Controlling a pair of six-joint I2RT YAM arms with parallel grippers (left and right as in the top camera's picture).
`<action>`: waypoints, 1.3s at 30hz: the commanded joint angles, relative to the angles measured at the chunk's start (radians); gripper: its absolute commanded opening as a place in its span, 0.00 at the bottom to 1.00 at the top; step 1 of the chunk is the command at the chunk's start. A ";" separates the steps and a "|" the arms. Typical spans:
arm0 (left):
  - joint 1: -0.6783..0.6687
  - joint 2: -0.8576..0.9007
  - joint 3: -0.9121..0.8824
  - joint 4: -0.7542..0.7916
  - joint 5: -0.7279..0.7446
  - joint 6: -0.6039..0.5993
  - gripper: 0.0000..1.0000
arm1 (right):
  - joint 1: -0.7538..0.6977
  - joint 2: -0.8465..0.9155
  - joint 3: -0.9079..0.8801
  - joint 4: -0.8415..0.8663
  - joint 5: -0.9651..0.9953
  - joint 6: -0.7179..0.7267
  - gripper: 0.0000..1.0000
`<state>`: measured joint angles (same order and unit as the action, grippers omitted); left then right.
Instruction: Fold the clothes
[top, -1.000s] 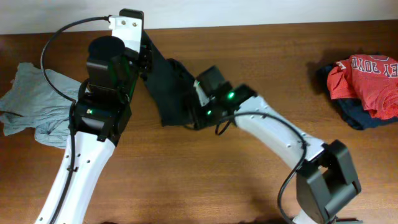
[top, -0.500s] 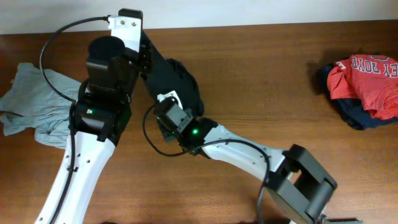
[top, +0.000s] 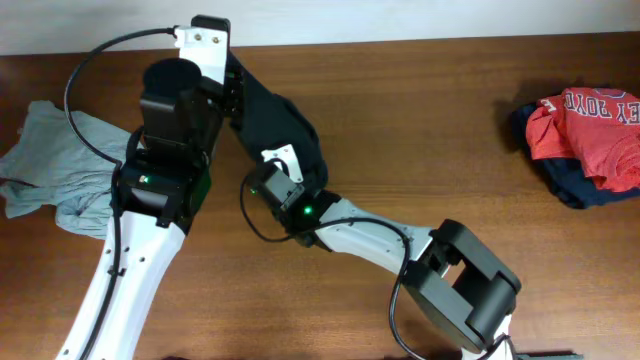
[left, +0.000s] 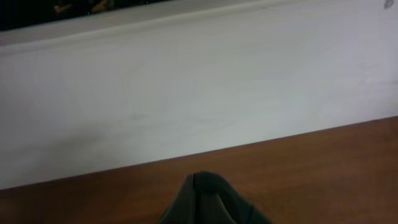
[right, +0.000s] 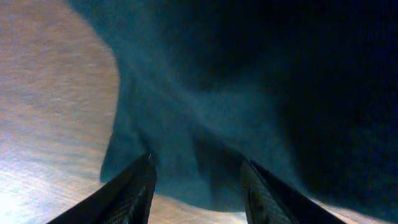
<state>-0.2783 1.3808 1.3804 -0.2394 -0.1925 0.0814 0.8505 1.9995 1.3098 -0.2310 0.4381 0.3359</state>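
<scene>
The right gripper (right: 196, 159) is closing, its two fingers about half open and pointing down at the rumpled lower edge of the black T-shirt (top: 286, 126), where the cloth meets the counter (top: 420, 130). In the right wrist view the fabric looks soft and dark, nearly blue-black, with loose folds running between the fingers. The left gripper (left: 194, 182) is clenched, its tips pressed together, and in the overhead view the shirt runs from it as a narrow, bunched band slanting down to the right gripper. The shirt sits near the far edge of the counter, left of the middle. A pale grey-blue shirt (top: 50, 160) lies crumpled at the left edge. A red shirt (top: 590, 125) with white lettering rests on a dark garment (top: 562, 182) at the right edge.
</scene>
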 joint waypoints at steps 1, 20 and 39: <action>0.004 -0.012 0.010 -0.005 -0.015 -0.006 0.01 | -0.049 0.010 -0.005 -0.005 0.036 -0.002 0.45; 0.004 -0.016 0.013 -0.005 -0.112 -0.006 0.00 | -0.126 -0.213 0.192 -0.365 -0.042 -0.050 0.04; 0.004 -0.048 0.016 -0.022 -0.111 -0.093 0.00 | -0.446 -0.312 0.541 -0.828 -0.619 -0.173 0.52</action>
<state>-0.2783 1.3586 1.3804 -0.2554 -0.2890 0.0055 0.4065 1.6386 1.8915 -1.0618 -0.0433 0.1864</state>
